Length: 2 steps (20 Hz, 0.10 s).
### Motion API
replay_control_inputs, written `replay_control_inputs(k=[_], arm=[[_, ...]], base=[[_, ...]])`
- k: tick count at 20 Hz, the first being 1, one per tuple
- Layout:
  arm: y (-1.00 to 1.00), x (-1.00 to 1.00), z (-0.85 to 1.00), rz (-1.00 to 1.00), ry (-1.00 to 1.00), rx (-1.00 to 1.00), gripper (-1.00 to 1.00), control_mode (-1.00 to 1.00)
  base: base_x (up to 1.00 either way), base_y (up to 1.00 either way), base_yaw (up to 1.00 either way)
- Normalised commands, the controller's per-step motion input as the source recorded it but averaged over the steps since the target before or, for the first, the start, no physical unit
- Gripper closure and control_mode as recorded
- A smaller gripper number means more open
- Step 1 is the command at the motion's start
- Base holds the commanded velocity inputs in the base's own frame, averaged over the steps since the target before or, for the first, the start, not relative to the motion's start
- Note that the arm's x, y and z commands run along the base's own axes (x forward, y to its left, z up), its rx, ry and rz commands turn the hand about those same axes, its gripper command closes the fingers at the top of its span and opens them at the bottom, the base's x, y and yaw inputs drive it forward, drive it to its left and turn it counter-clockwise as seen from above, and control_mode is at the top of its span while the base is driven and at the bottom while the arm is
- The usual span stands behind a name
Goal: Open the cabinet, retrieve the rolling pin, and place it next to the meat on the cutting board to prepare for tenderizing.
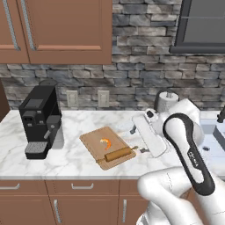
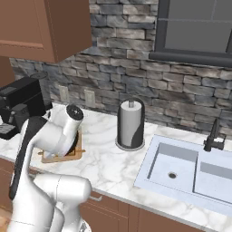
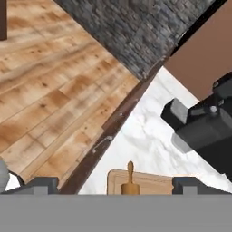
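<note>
rolling pin (image 3: 130, 180) on cutting board, fingers open

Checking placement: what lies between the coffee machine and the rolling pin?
In the left base view, bare marble, board surface and the meat separate coffee machine from rolling pin.

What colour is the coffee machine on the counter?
Black. The coffee machine shows best in the left base view, left of the cutting board.
</note>
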Motion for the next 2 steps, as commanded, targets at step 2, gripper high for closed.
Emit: replay_control_inputs(k=[2], arm=[[0.00, -0.58, 0.67, 0.00, -0.03, 0.00, -1.00, -1.00]], base=[[0.00, 0.00, 0.00]])
